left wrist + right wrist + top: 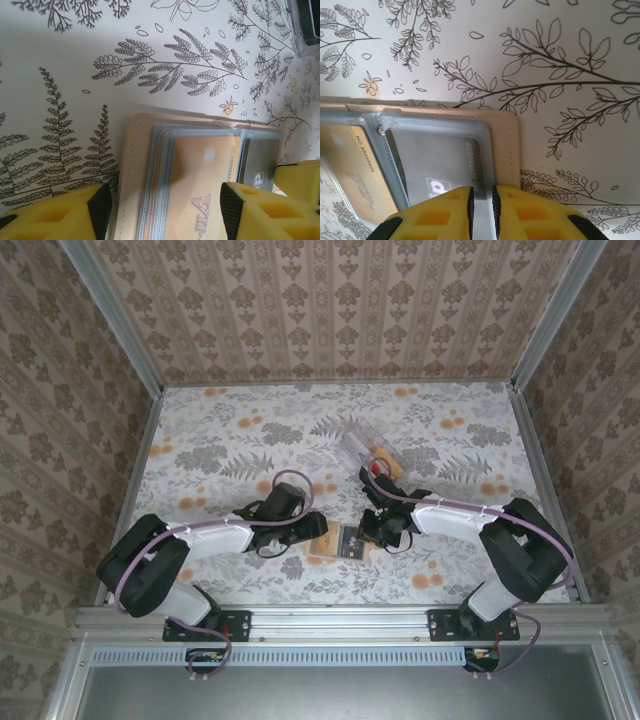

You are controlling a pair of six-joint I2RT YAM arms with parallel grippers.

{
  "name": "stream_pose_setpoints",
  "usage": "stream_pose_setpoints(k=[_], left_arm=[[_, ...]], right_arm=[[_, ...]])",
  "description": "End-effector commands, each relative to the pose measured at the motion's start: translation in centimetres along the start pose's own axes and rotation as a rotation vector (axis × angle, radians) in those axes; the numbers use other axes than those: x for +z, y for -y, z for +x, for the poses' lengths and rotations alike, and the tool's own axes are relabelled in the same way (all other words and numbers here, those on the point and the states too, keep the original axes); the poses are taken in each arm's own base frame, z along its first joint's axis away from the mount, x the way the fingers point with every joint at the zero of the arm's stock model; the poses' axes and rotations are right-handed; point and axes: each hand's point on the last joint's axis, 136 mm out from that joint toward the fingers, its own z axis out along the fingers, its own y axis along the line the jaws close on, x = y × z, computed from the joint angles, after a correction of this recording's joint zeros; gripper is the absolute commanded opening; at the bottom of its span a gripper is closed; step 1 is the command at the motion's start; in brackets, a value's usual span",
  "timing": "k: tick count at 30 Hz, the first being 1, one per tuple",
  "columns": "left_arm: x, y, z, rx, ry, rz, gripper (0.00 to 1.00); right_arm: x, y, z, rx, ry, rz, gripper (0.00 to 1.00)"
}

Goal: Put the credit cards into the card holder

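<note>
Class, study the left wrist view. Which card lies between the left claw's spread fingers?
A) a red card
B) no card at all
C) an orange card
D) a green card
C: the orange card lies inside the open card holder, between the yellow fingers of the open left claw.

The card holder (338, 541) lies open on the table (230, 440) near its front edge, between the left gripper (320, 530) and the right gripper (364, 536). One credit card (200, 195) sits in its left sleeve and another credit card (435, 165) in its right. A tray (354, 442) lies behind, farther back on the table.
</note>
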Motion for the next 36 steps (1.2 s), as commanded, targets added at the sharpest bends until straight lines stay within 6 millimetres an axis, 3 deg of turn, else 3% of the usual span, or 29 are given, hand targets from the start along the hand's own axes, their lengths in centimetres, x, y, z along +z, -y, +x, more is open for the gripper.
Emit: stream_pose_setpoints(k=[1, 9, 18, 22, 27, 32, 36], left_arm=[[0.3, 0.5, 0.6, 0.019, -0.03, 0.046, 0.57], [-1.6, 3.8, -0.6, 0.014, 0.028, 0.181, 0.45], [-3.0, 8.6, -0.9, 0.092, 0.033, 0.311, 0.45], [-1.9, 9.9, -0.3, 0.11, -0.003, 0.33, 0.45], [-0.5, 11.5, 0.3, 0.108, -0.031, 0.365, 0.46], [1.2, 12.2, 1.0, 0.102, -0.066, 0.373, 0.47], [2.8, 12.3, 1.6, 0.072, -0.102, 0.38, 0.47]], right_arm=[[0.6, 2.1, 0.8, 0.002, -0.019, 0.088, 0.22], [0.8, 2.6, 0.7, 0.005, -0.013, 0.109, 0.21], [0.7, 2.0, 0.4, 0.008, 0.002, 0.085, 0.21], [0.1, 1.2, 0.1, 0.01, 0.018, 0.045, 0.22], [-2.1, 0.9, -0.7, 0.017, 0.087, 0.034, 0.22], [-5.4, 2.8, -1.7, 0.071, 0.187, 0.056, 0.24], [-6.8, 4.2, -1.8, 0.112, 0.224, 0.043, 0.25]])
